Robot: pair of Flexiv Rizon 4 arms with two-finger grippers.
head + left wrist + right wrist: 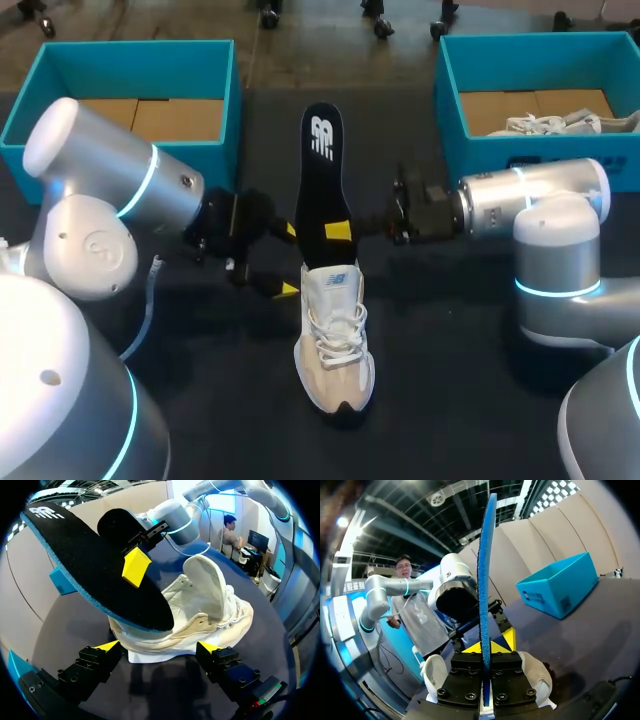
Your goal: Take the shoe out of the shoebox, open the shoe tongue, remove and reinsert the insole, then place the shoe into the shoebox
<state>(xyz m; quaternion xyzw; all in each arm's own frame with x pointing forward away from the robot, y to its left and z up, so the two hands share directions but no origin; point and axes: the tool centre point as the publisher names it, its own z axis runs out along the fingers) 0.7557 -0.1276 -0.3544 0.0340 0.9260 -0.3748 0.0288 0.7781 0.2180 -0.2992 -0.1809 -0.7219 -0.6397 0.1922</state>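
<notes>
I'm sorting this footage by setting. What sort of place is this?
Probably a robot lab bench for shoe-handling trials: the left arm and right arm lean over a dark table, teal boxes stand at its back, and the right gripper holds an insole above a shoe.

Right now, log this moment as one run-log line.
step: insole reinsertion | right hand: shut on insole, above shoe | left hand: open, beside shoe | shoe: on table

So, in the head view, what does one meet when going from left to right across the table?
Left blue box, left gripper, black insole, right gripper shut on the insole, right blue box. The shoe overlaps the insole, so I omit it.
</notes>
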